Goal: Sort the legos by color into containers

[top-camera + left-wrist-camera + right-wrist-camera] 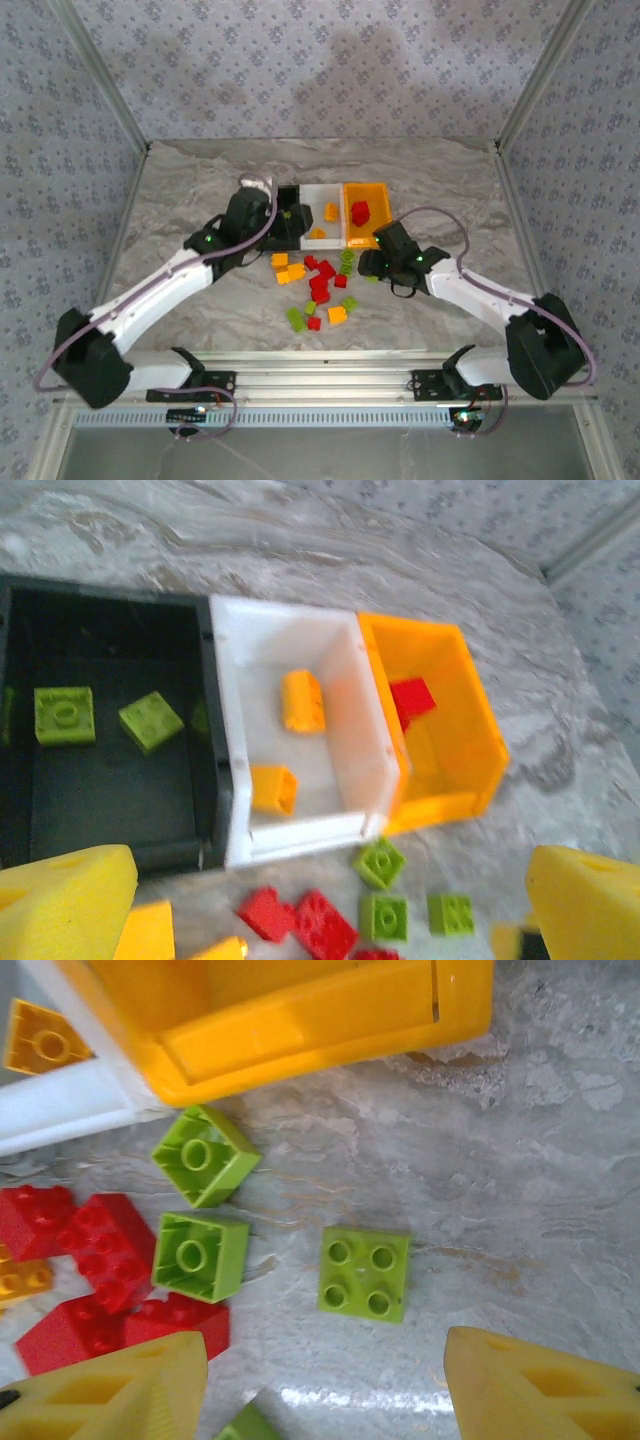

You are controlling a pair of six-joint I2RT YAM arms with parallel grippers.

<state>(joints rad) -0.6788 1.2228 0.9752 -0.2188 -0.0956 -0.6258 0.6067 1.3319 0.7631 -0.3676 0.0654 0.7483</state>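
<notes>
The left pincer (328, 880) hangs spread wide, nothing between its yellow fingers (70, 905), over the near edge of the row of three bins. Ahead and to its left sits the black bin (110, 800). Two lime bricks (65, 715) lie on its floor, with bare floor toward the near wall. Straight ahead, wall against wall with it, is the white bin (345, 695), holding two yellow-orange bricks (303, 700). Ahead to the right, the orange bin (465, 720) touches the white one and has a red brick (412, 698) near its left wall. Just short of the white bin's near wall, loose legos lie below the pincer: red ones (322, 925) toward the left finger and three green ones (384, 917) toward the right. Bare marble table (560, 680) runs on past the orange bin's right wall.

The right pincer (322, 1345) is likewise wide apart and empty, low over the table. Ahead to its left are the orange bin's near corner and a strip of the white bin's rim. Between that corner and the left finger lie two lime blocks (198, 1255), apart from each other, with a red cluster (100, 1250) just left of them. A lone four-stud brick (364, 1274) lies flat just ahead of the gap between the fingers, touching nothing. To its right the marble is bare as far as the right finger.
</notes>
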